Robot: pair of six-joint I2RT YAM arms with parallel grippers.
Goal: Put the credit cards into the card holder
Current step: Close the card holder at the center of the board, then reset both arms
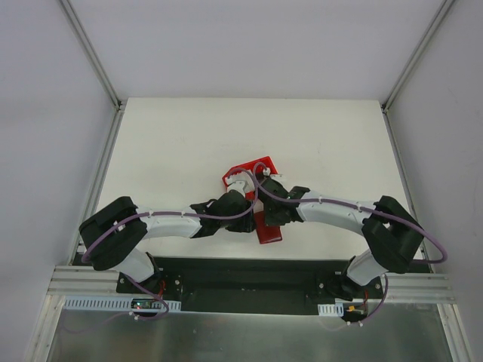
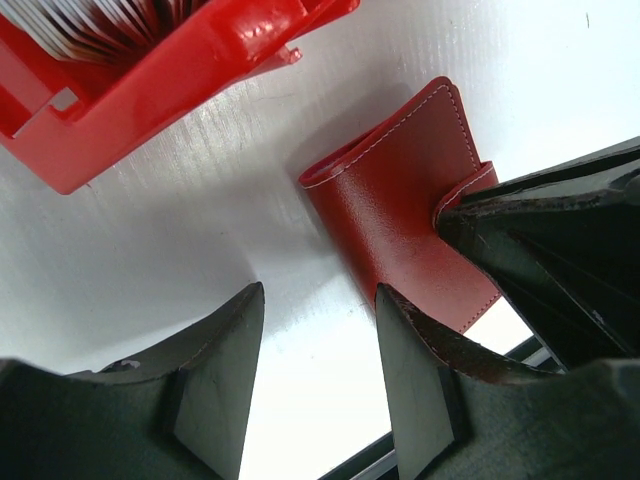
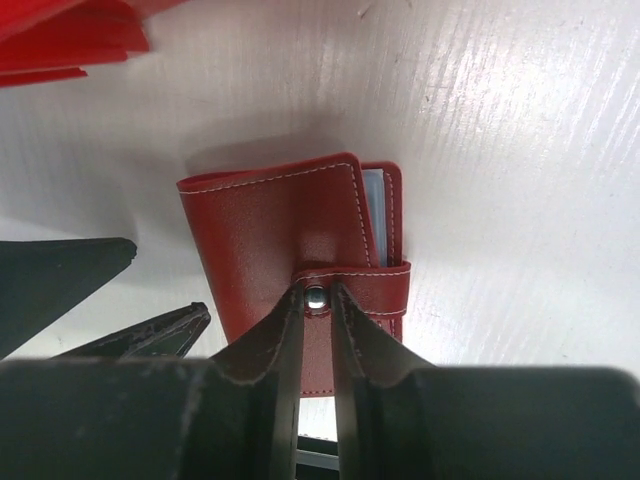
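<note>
Where our two arms meet at the middle of the white surface (image 1: 173, 151), the card holder (image 3: 265, 235) lies folded over. It sits just near of the red bin (image 2: 170, 85), with a strip of bare surface between the two. Our right gripper (image 3: 317, 305) has its jaws drawn nearly together on the holder's closing tab (image 3: 385, 285). The two fingertips press in from either side of the metal snap (image 3: 316, 297), so the stud sits right between them. Through the right wrist view we see white stitching along the red leather. A sliver of the pale blue-grey pockets (image 3: 372, 215) shows at the open edge beneath the tab. Our left gripper (image 2: 315, 325) hovers low to the left of the holder with its jaws about half apart and nothing held. Only bare surface shows between them. Its right finger (image 2: 420, 370) overlaps one edge of the holder, and we cannot tell whether it touches the leather. The credit cards (image 2: 105, 25) stand packed in a row inside the bin, showing whitish edges, on the far side of the holder. From above, the right wrist covers the far right part of the holder, leaving its left side and near end in view between the arms.
</note>
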